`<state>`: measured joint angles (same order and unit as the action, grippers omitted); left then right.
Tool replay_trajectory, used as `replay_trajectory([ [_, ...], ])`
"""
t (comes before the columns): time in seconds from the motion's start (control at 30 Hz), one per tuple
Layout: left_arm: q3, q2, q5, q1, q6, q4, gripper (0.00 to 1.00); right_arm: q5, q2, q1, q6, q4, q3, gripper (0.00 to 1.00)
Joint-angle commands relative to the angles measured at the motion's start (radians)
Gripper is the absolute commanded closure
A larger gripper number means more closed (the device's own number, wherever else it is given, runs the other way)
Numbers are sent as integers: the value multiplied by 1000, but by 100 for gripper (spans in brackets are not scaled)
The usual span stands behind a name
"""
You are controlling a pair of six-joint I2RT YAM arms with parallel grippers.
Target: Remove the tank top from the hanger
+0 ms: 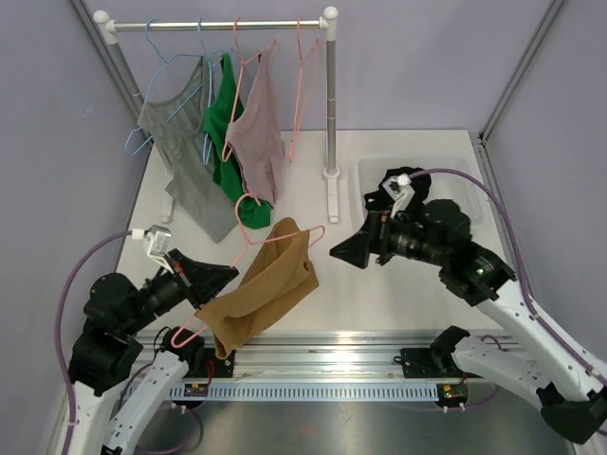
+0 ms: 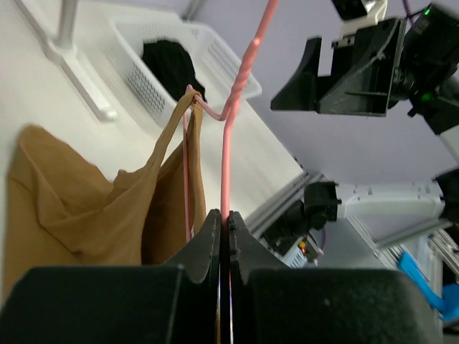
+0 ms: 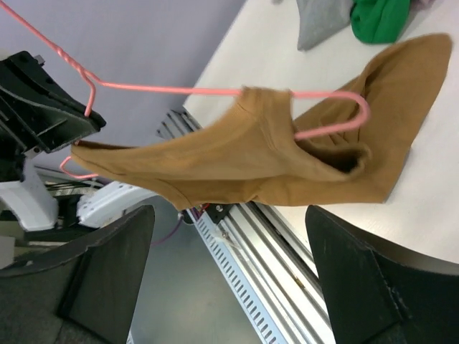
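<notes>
1. From above, the tan tank top (image 1: 270, 289) hung on a pink hanger (image 1: 285, 234) over the near edge of the bench (image 1: 398, 294), well apart from the rack (image 1: 329, 95) at the far edge. By my reading the hanger was off the rail but the top was not yet off it. The left gripper (image 1: 228, 275) reached in from the near-left corner and pinched the wire. The right gripper (image 1: 346, 251) was level, pointing at the top.
2. In the left wrist view, the jaws were clamped on the hanger (image 2: 226, 158), and a strap of the tank top (image 2: 72, 208) was looped over one of its arms.
3. In the right wrist view, the right gripper (image 3: 228, 215) was spread wide and empty. The tank top (image 3: 251, 150) was just ahead, with the hanger (image 3: 172, 89) threaded through it. Pulling the cloth off remained.
</notes>
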<state>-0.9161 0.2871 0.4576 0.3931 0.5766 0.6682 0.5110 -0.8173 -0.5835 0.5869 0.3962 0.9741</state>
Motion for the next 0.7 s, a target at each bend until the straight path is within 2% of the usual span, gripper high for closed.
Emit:
replay_trajectory([
  [0.0, 103, -22, 118, 3, 137, -146, 100, -371, -91, -197, 27, -82, 11, 7],
  [0.07, 170, -8, 131, 3, 160, -209, 100, -510, -147, -287, 51, -121, -8, 9],
  [0.2, 221, 6, 121, 3, 189, -255, 100, -716, -238, -372, 62, -166, -17, 12],
  [0.4, 270, -3, 86, 3, 230, -286, 100, -775, -371, -388, 74, -215, -18, 20],
  [0.5, 287, -9, 76, 3, 244, -301, 100, -753, -430, -389, 76, -256, -9, 24],
  [0.53, 290, -9, 82, 3, 247, -309, 100, -749, -442, -388, 76, -266, -8, 27],
  [0.6, 290, -9, 81, 3, 250, -309, 100, -746, -474, -388, 74, -275, -3, 39],
  [0.67, 287, -11, 72, 3, 246, -302, 100, -746, -493, -388, 74, -287, -8, 44],
])
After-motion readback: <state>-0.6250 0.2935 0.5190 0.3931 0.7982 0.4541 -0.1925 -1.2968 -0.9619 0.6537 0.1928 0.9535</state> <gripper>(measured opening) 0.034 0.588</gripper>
